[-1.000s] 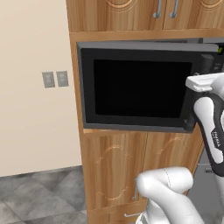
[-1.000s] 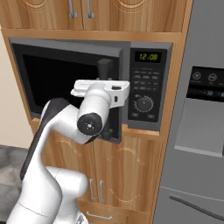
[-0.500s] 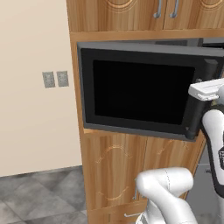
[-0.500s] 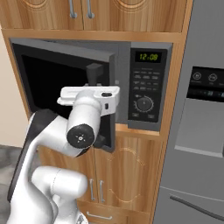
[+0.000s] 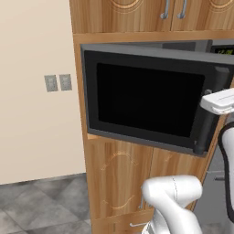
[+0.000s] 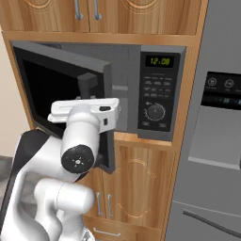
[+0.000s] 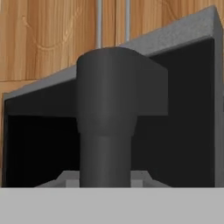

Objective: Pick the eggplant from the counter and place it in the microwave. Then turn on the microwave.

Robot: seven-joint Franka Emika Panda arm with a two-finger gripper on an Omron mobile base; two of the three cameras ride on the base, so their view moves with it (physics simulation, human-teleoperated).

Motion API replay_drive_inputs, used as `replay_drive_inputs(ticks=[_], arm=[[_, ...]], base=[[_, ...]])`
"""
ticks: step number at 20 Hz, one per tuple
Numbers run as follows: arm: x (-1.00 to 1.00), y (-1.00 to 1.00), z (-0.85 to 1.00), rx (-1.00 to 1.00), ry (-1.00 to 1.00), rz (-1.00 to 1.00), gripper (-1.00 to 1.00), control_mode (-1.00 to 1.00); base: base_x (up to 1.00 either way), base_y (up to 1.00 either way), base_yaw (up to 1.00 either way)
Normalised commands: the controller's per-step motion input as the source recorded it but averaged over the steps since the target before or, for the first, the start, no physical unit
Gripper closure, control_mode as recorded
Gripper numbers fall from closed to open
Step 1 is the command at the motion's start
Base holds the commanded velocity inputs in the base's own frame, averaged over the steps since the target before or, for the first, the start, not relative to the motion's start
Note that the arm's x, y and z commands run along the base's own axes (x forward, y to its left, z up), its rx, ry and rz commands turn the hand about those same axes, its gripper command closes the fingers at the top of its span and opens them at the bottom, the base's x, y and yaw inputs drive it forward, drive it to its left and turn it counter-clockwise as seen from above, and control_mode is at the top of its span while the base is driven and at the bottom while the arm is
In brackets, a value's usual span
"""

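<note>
The microwave [image 6: 157, 94] is set into a wooden cabinet column, and its black glass door [image 5: 146, 100] stands partly swung out toward me. My gripper [image 5: 211, 106] is at the door's free edge, shut on the vertical bar handle [image 5: 206, 119]. In the right base view the white hand [image 6: 84, 107] covers the handle [image 6: 87, 84] below its top. Close up in the hand view, the dark handle [image 7: 107, 109] runs straight down into my gripper [image 7: 105, 179]. The eggplant and the counter are out of view.
A grey fridge [image 6: 212, 141] stands right of the microwave. Wooden cabinet doors sit above [image 5: 173, 11] and below [image 5: 119, 178] it. A beige wall with two outlets [image 5: 58, 82] and a grey tiled floor [image 5: 36, 205] lie to the left.
The microwave door has swung further out from its frame. My hand has travelled with the handle, away from the button panel.
</note>
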Motion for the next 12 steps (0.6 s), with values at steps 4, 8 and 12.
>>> replay_drive_inputs(ticks=[4,8,12], arm=[[-0.49,0.06,0.0,0.0,0.0,0.08,1.0,-1.0],[-0.51,0.11,0.0,0.0,0.0,0.08,1.0,-1.0],[-0.54,0.14,0.0,0.0,0.0,0.09,1.0,-1.0]], base=[[0.0,0.0,0.0],[0.0,0.0,0.0],[0.0,0.0,0.0]])
